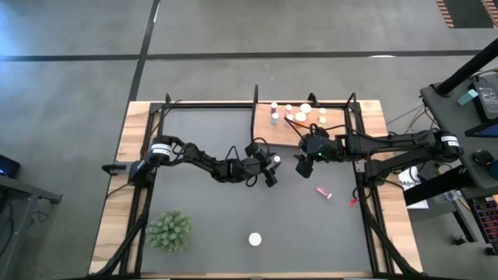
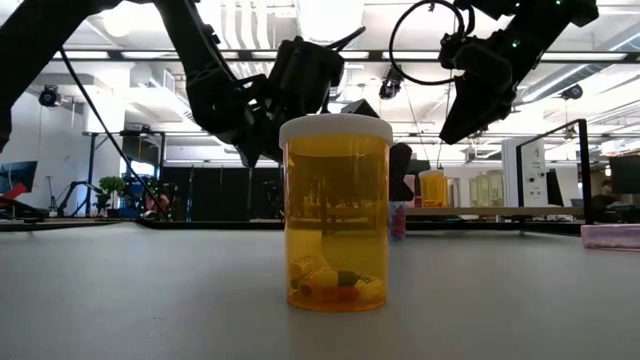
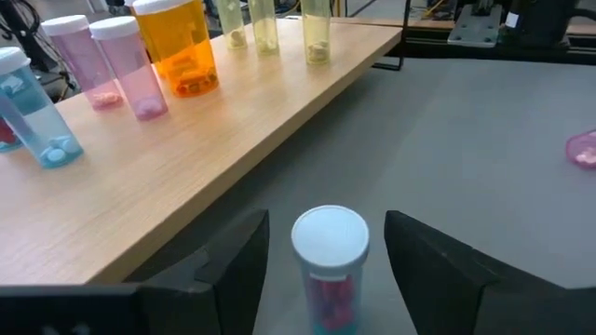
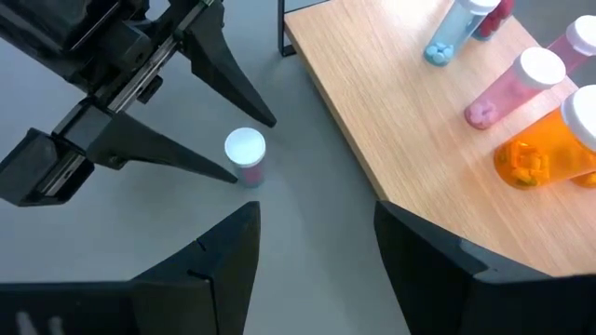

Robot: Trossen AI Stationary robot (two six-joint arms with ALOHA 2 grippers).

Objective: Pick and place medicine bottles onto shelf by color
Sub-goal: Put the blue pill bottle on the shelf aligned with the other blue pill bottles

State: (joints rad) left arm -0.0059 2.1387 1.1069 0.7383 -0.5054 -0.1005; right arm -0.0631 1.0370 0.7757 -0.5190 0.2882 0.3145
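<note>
A small clear blue bottle with red pills and a white cap (image 3: 329,244) stands upright on the dark grey mat (image 1: 233,210), just in front of the wooden shelf (image 1: 311,128). My left gripper (image 1: 271,166) is open, with one finger on each side of this bottle and a gap to both; the right wrist view shows the bottle (image 4: 246,149) between those fingers too. My right gripper (image 1: 300,163) is open and empty above the mat, beside the shelf's near edge. On the shelf stand orange (image 3: 177,46), pink (image 3: 130,67), blue (image 3: 35,116) and yellow-green (image 3: 315,28) bottles.
A pink bottle (image 1: 324,192) lies on its side on the mat to the right. An orange bottle with a white cap (image 2: 335,215) stands near the mat's near edge (image 1: 254,239). A spiky green plant (image 1: 169,231) stands at the near left. Black posts (image 1: 255,97) flank the shelf.
</note>
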